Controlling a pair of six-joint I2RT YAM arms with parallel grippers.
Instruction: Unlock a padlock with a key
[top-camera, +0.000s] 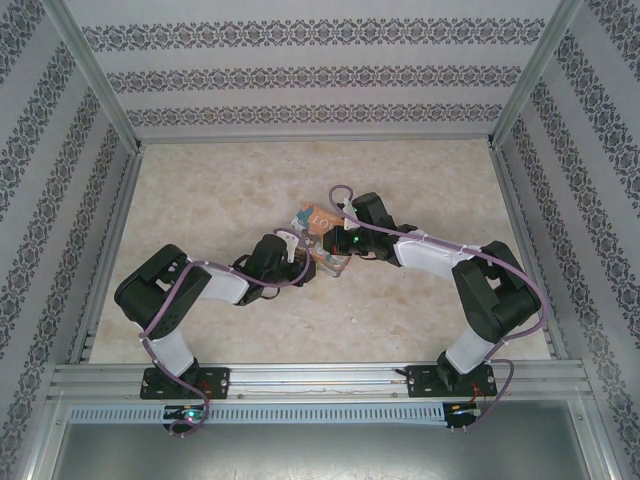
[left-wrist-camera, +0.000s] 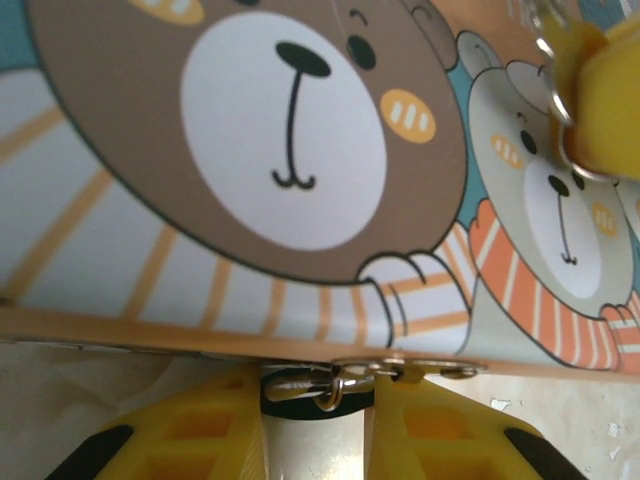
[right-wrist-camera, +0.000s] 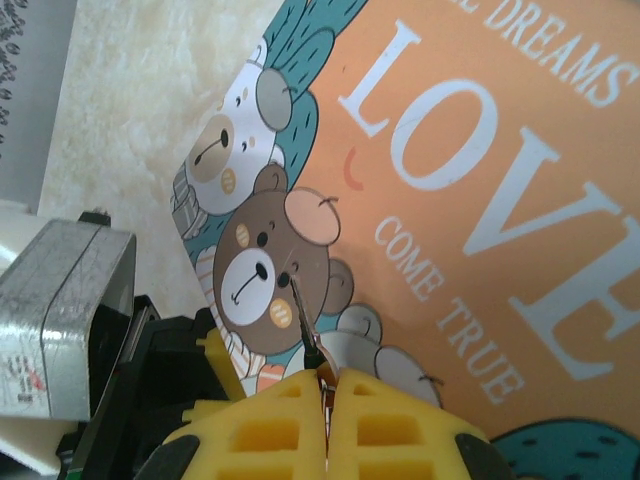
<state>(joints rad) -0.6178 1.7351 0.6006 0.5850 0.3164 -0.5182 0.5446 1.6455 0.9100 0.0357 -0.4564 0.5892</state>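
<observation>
— Two pincers, both at that tin. How did yours stand?

— Both arms had reached to the middle of the table (top-camera: 250, 180) and met over the tin (right-wrist-camera: 480, 200), the one with the bears and "LOVE" on its orange lid. My right pincer (right-wrist-camera: 325, 385) was pressed together, yellow fingers flush, pinching the key (right-wrist-camera: 303, 325). Its thin dark blade stuck up out of the fingertips and, seen from my right wrist, lay across the brown bear's cheek.

— Touching the lid?

— I couldn't tell from that angle. From my left wrist I saw a wire ring (left-wrist-camera: 556, 95) hanging by that pincer's yellow finger, at the tin's upper right.

— And the left one?

— My left pincer (left-wrist-camera: 318, 405) sat low against the tin's edge, one yellow finger on each side of a small pale metal loop (left-wrist-camera: 335, 385) that hung from the rim beside some flat metal tabs. A gap lay between the fingers, and the loop was in it. Whether they were squeezing it or only flanking it, I cannot tell.

— So where was the padlock?

— At that rim, if the loop was its shackle; that much I could not make out. Its body was too hidden between my fingers to tell.
</observation>
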